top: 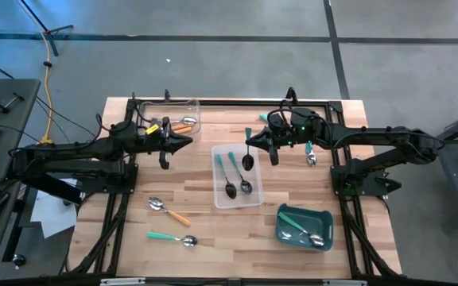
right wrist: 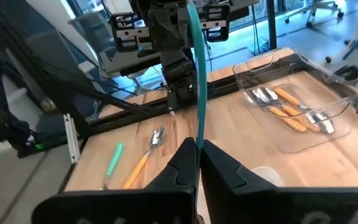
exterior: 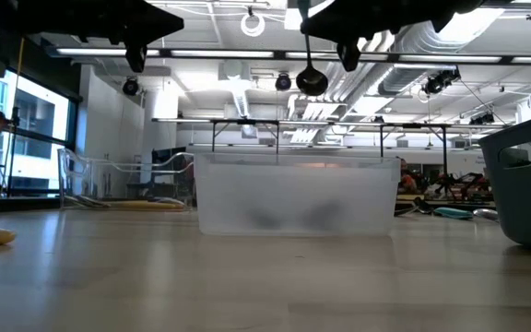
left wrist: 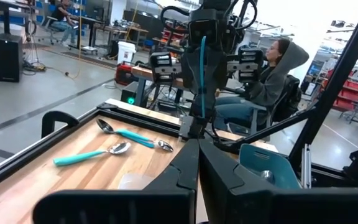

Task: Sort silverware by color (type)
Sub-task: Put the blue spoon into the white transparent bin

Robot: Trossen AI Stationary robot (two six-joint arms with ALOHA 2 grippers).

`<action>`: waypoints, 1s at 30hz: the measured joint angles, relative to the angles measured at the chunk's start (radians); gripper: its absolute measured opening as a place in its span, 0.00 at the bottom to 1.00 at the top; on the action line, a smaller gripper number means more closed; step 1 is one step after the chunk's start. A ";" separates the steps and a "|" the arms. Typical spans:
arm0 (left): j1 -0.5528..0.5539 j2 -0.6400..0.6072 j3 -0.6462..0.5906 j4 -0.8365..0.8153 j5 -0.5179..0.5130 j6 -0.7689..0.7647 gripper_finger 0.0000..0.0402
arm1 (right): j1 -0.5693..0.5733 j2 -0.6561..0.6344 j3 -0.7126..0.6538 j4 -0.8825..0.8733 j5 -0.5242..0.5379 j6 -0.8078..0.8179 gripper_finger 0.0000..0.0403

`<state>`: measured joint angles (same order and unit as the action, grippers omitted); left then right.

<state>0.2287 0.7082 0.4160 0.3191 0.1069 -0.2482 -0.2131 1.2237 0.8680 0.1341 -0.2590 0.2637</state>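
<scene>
A spoon with a teal-blue handle (right wrist: 196, 74) hangs upright with my right gripper (right wrist: 197, 147) shut on it. Its metal bowl (top: 247, 161) is over the far end of the clear middle tray (top: 254, 200); the low view shows the bowl (exterior: 312, 81) high above that tray. My left gripper (top: 188, 144) stands shut and empty to the left of the tray, pointing at the right gripper. Two more teal-handled spoons (top: 233, 176) lie in the middle tray. Orange-handled spoons (right wrist: 291, 109) lie in the clear tray (top: 183, 106) at the far left. My right gripper pinches the spoon's teal handle (right wrist: 197, 132) between its two fingers, which come about level from the table's right side and lie across it. Most of the handle stands above the fingers. The bowl hangs below them, clear of the tray.
A teal bin (top: 324, 216) at the near right holds green-handled spoons. Loose spoons lie on the wood: an orange one (top: 169, 210) and a green one (top: 169, 237) near left, three more (left wrist: 129, 137) at the far right. A person sits beyond the table.
</scene>
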 joint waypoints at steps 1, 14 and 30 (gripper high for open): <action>0.000 0.000 0.000 0.000 -0.001 0.004 0.00 | 0.000 0.001 0.000 0.006 0.000 0.036 0.00; 0.000 0.000 0.000 -0.001 -0.041 0.018 0.00 | 0.072 0.181 0.128 -0.156 0.018 0.270 0.00; 0.000 0.000 0.000 -0.006 -0.105 0.019 0.00 | 0.036 0.580 0.282 -0.375 -0.015 0.446 0.00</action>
<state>0.2286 0.7082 0.4160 0.3134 0.0017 -0.2296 -0.1772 1.8033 1.1501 -0.2405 -0.2739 0.7094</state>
